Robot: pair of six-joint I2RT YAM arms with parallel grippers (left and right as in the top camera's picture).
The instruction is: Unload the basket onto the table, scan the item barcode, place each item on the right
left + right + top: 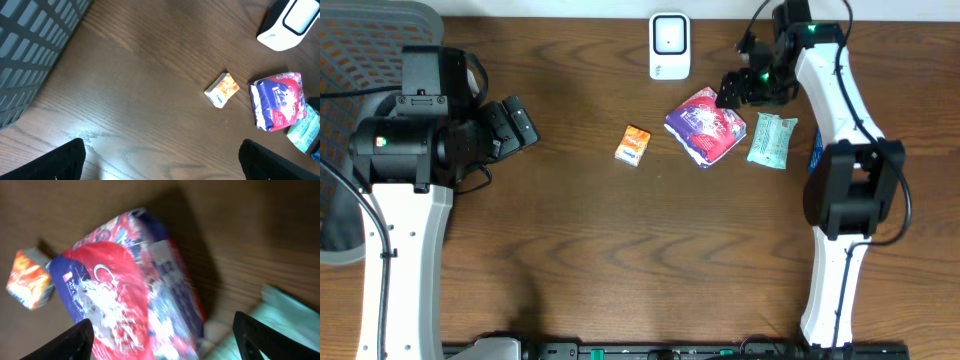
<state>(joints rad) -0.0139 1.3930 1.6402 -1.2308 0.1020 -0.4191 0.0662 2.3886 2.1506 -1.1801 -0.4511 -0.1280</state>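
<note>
Left gripper [520, 122], jaws apart, waits at nine o'clock; white plastic scanner [669, 45] stands at twelve; crinkled red-and-purple foil pouch [706, 125] lies on the desk [620, 250] at one o'clock beneath the right gripper [732, 90], jaws wide, and is probably best gripped by an edge, barcode unobscured

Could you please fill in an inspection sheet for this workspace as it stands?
Surface: brown wood table, no spills seen.
Job's things: white scanner at the far edge; orange packet, red bag and green packet lying in a row.
Clutter: blue item by the right arm, mostly hidden.
Claws: left claw open, holding nothing; right claw open over the red bag.
Cables: black cables on the arms.
Surroundings: grey plastic basket behind the left arm.
</note>
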